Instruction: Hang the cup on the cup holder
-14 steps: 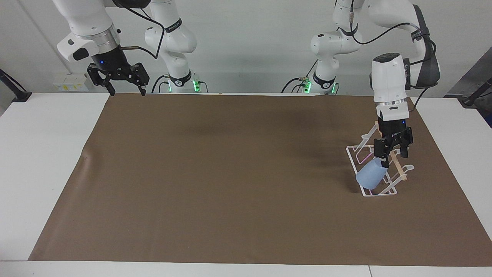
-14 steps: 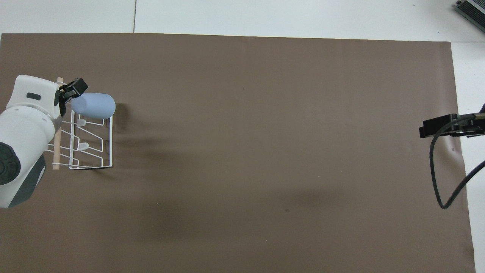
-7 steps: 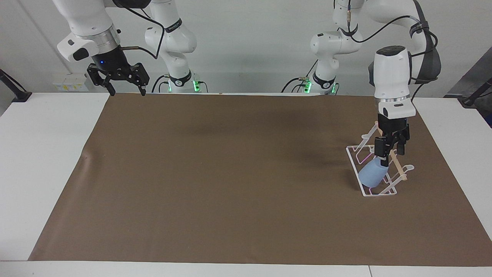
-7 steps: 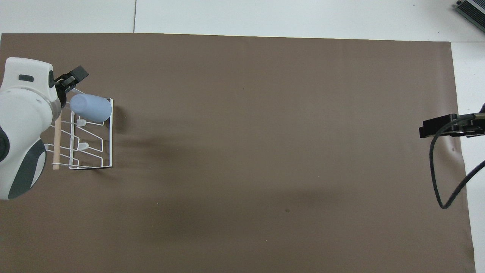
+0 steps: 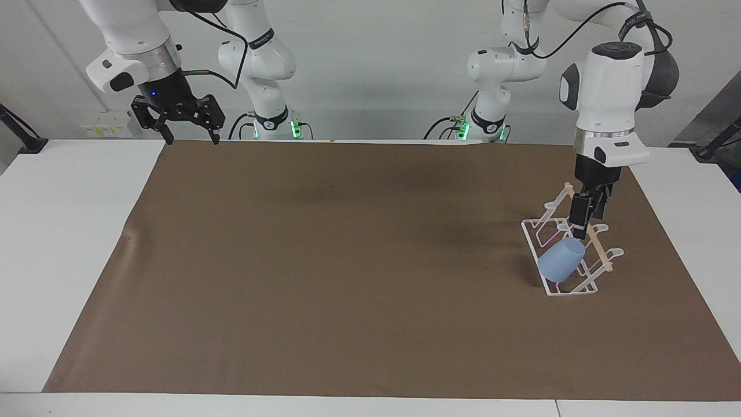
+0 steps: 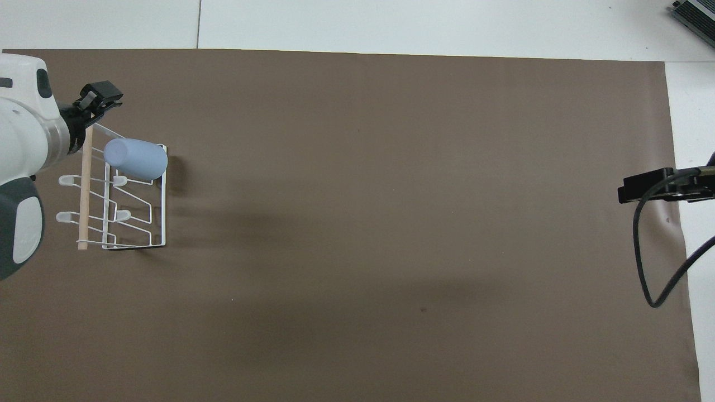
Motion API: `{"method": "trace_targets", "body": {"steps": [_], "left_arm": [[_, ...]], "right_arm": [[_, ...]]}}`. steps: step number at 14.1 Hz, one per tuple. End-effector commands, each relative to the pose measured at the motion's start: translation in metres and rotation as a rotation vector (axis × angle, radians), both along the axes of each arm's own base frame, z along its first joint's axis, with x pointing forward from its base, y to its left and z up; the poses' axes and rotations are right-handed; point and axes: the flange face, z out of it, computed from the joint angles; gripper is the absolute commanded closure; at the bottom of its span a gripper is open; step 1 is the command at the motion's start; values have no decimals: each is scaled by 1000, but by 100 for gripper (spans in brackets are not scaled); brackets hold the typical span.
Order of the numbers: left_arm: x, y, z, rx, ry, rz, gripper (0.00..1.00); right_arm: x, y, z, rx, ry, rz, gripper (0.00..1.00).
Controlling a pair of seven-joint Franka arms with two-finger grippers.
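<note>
Cup seated on the rack, left end effector empty above it

The cup (image 5: pixel 561 261) sits tilted on a slanted prong of the cup holder (image 5: pixel 596 253), closed base angled up toward the wooden rod (image 6: pixel 85 184) along the holder's top, at the holder's end farthest from the robots; the slant of the prong is what keeps it from sliding off, so the hanging looks done; the left end effector (image 5: pixel 584 217) hangs over the cup holder, just above the cup and apart from it, fingers spread and holding nothing, which I judge leaves the cup free to settle; the cup holder stands on the brown mat (image 5: pixel 347 260) at the left arm's end of the tabletop; the right end effector (image 5: pixel 188 132) waits well apart from the cup holder, open and empty.
</note>
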Motion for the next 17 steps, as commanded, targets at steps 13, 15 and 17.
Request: {"method": "trace_targets", "body": {"steps": [13,15,17], "left_arm": [[-47,30,58,87,426,-789,0],[-39,28,78,91,432,-802,0],[-41,28,86,97,428,-818,0]], "right_arm": [[-7,0,1,11,1,-15,0],[-7,0,1,11,1,-15,0],[-7,0,1,11,1,-15,0]]}}
